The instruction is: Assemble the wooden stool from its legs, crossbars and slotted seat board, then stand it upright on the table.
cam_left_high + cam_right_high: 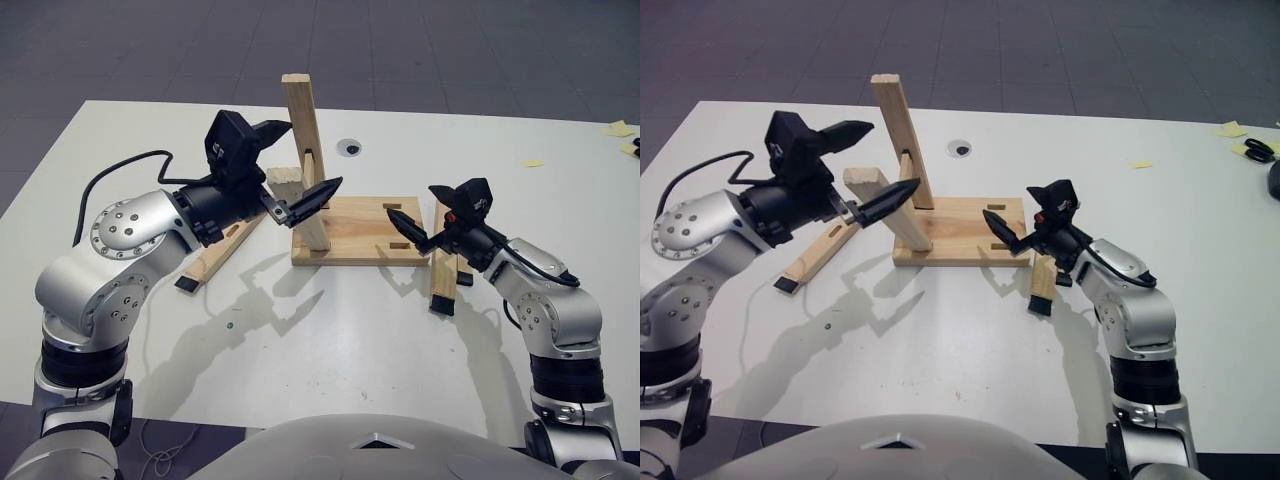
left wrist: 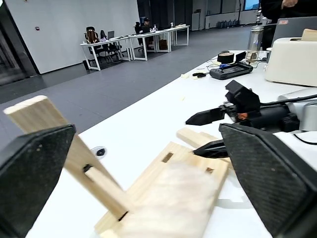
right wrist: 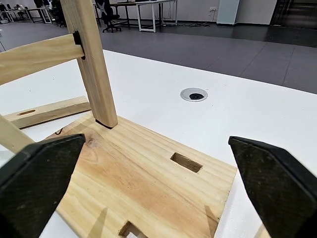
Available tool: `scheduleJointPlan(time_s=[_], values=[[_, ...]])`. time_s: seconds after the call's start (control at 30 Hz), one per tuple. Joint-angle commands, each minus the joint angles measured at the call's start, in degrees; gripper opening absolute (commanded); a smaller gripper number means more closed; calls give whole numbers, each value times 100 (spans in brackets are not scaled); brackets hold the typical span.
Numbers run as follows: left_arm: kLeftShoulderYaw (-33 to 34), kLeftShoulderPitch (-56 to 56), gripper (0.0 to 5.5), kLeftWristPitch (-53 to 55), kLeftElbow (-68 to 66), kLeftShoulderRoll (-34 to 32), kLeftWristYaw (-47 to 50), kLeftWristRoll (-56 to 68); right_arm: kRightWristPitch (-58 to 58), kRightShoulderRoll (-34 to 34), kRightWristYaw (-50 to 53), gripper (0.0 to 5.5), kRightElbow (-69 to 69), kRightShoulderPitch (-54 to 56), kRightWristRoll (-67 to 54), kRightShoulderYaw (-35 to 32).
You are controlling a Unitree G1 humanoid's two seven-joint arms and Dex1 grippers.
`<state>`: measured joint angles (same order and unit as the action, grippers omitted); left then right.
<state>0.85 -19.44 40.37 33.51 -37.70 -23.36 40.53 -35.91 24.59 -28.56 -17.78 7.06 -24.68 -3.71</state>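
Observation:
The slotted seat board [image 1: 365, 235] lies flat on the white table. One leg [image 1: 303, 115] stands upright in its far-left slot. A second, leaning leg [image 1: 314, 222] stands at the board's front-left corner, and a crossbar [image 1: 283, 183] joins the two. My left gripper [image 1: 313, 155] is open, one finger on each side of this leg-and-crossbar frame. My right gripper [image 1: 412, 203] is open above the board's right edge, holding nothing. One loose leg [image 1: 215, 255] lies left of the board. Another loose leg [image 1: 443, 272] lies right of the board, under my right wrist.
A round cable hole [image 1: 350, 148] sits in the table behind the board. A black cable [image 1: 120, 170] loops along my left arm to its gripper. Yellow paper notes [image 1: 620, 128] lie at the far right. Bare table spreads in front of the board.

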Motion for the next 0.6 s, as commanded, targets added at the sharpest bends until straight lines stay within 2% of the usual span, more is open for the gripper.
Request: scheduleJointPlan(time_s=[0.03,0.23,0.47,0.6], values=[[178,-154,538,-423,-702,-260,-164,-701,48,-20,58,540,56,123,41,-35],[196,-442,538,-928,-1606,-98,-413,-1282,101,-115,96,540,110,208,88,50],[-212,-989,538,-1373,-2487,981,100,-1927,384,-146,476,540,560,343,789,387],[-104,-1055,538,-1400,-2686,1244,314,-2119,688,-102,960,540,1184,556,1413,346]])
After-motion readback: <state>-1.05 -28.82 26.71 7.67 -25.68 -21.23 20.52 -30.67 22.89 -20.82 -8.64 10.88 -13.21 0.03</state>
